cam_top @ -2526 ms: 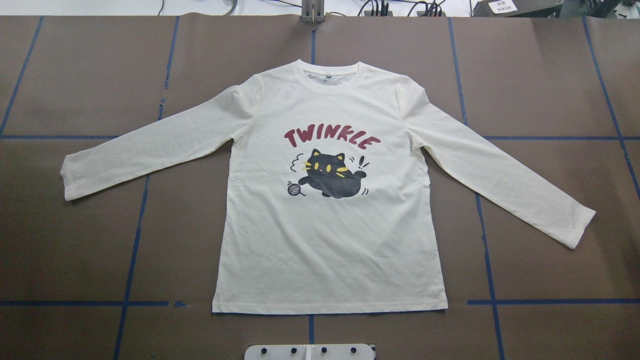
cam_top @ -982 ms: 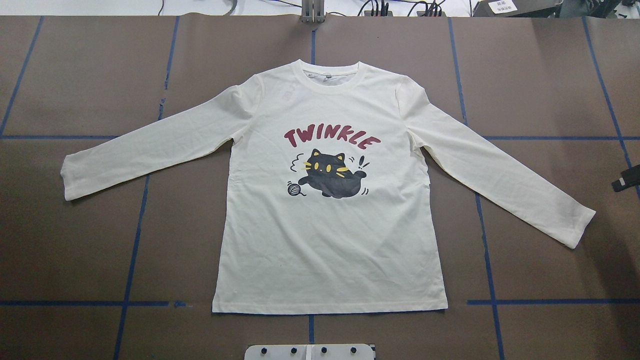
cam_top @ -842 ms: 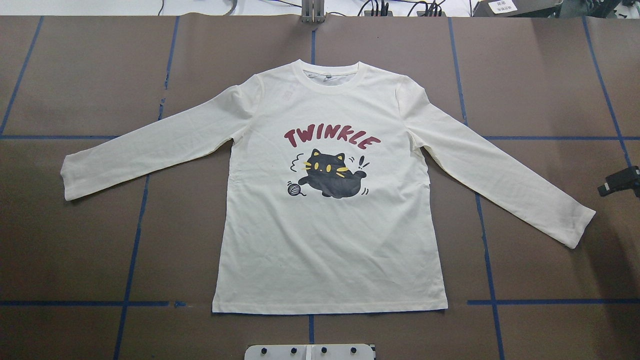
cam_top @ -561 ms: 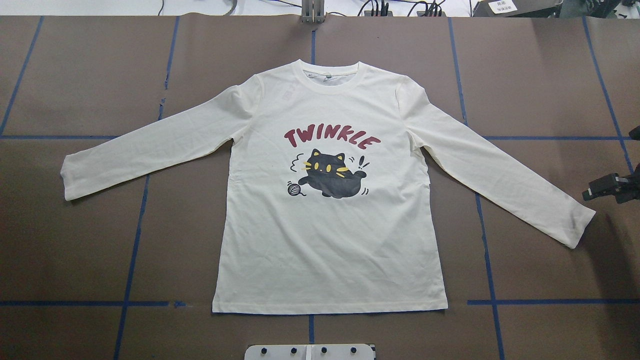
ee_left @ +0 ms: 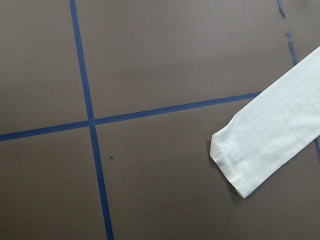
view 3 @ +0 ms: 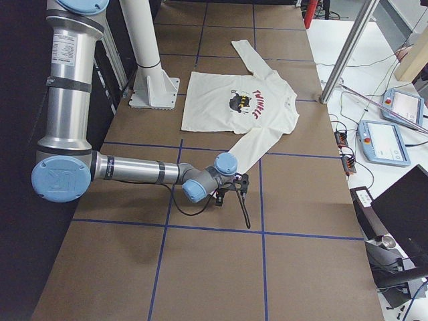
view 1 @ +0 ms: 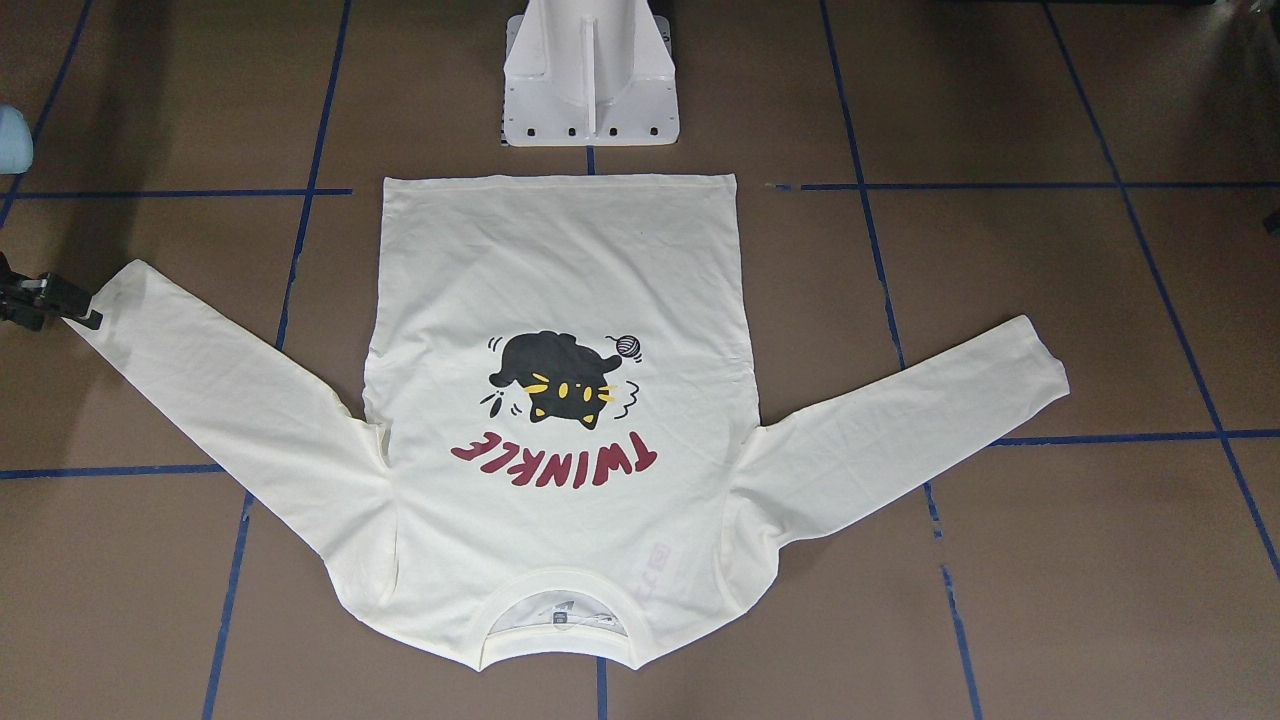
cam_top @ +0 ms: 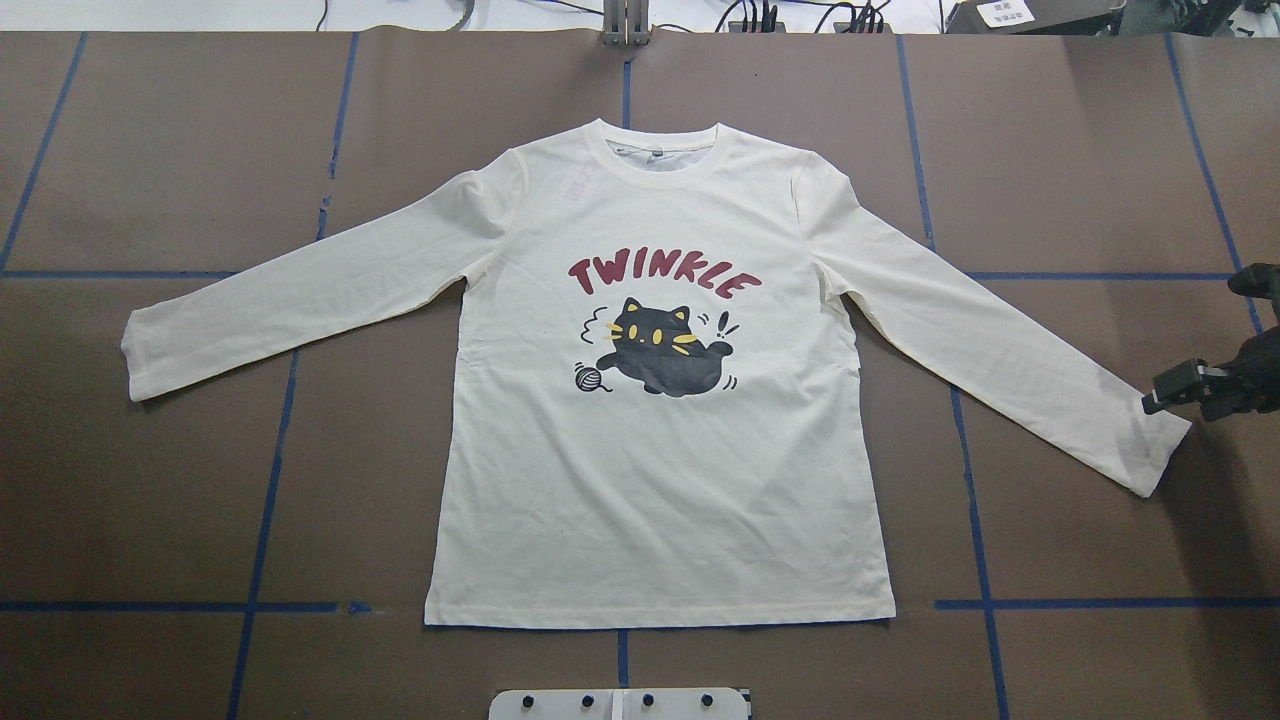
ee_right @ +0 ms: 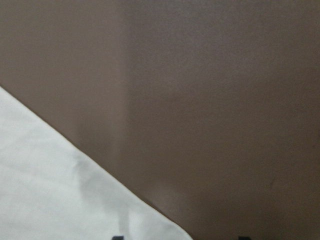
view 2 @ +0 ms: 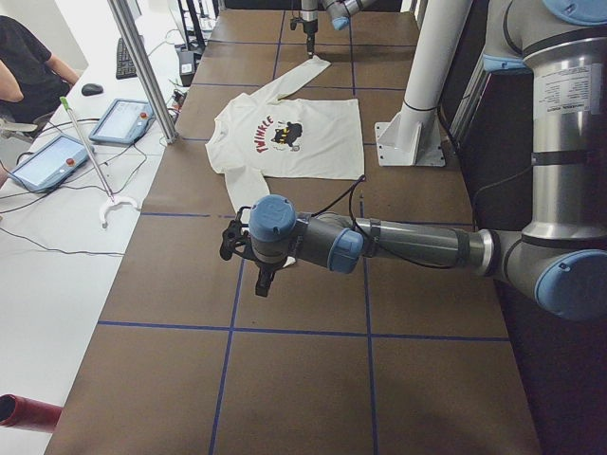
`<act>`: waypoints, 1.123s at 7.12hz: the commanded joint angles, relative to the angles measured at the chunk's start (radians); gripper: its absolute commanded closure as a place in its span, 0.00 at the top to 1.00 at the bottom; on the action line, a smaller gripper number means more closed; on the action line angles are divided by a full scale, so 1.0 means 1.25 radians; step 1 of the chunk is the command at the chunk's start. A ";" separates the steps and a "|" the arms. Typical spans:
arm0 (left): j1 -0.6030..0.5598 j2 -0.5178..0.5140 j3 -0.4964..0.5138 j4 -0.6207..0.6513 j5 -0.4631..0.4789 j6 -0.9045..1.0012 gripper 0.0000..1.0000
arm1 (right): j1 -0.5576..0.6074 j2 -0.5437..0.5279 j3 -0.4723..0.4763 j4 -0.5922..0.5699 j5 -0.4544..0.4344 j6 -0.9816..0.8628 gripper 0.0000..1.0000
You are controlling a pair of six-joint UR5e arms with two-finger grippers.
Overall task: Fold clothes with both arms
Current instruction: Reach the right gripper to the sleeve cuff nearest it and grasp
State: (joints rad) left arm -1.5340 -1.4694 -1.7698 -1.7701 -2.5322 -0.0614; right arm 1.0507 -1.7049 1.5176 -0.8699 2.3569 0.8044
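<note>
Right black two-finger gripper [cam_top: 1165, 392]: jaws apart, empty, low at the right cuff [cam_top: 1150, 455] of the cream-white long-sleeved cat-print T-shirt [cam_top: 660, 500]. The shirt lies flat, print up. You are probably lined up to pinch that cuff first. Left black gripper [view 2: 257, 273] hovers beyond the shirt's left cuff [ee_left: 240, 155]; whether its jaws are apart, I cannot tell.

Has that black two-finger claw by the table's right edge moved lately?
Yes. The black right gripper slid leftward, past the blue tape line, to the cream shirt's sleeve cuff.
</note>
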 commanded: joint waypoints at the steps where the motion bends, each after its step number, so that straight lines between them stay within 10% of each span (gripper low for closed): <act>1: 0.000 -0.004 0.000 0.000 0.000 -0.001 1.00 | -0.004 -0.010 0.001 0.010 0.007 0.019 0.40; 2: 0.000 -0.004 0.000 0.000 -0.009 -0.001 1.00 | -0.004 -0.014 0.002 0.015 0.010 0.019 0.01; 6: 0.004 -0.004 0.000 0.001 -0.011 -0.001 1.00 | -0.007 -0.007 0.102 0.000 0.068 0.075 0.00; 8: 0.004 -0.004 -0.002 0.000 -0.023 -0.001 1.00 | -0.041 0.206 0.120 -0.090 0.105 0.290 0.00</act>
State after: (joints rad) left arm -1.5300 -1.4742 -1.7707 -1.7697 -2.5509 -0.0629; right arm 1.0257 -1.5973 1.6538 -0.9175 2.4679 1.0286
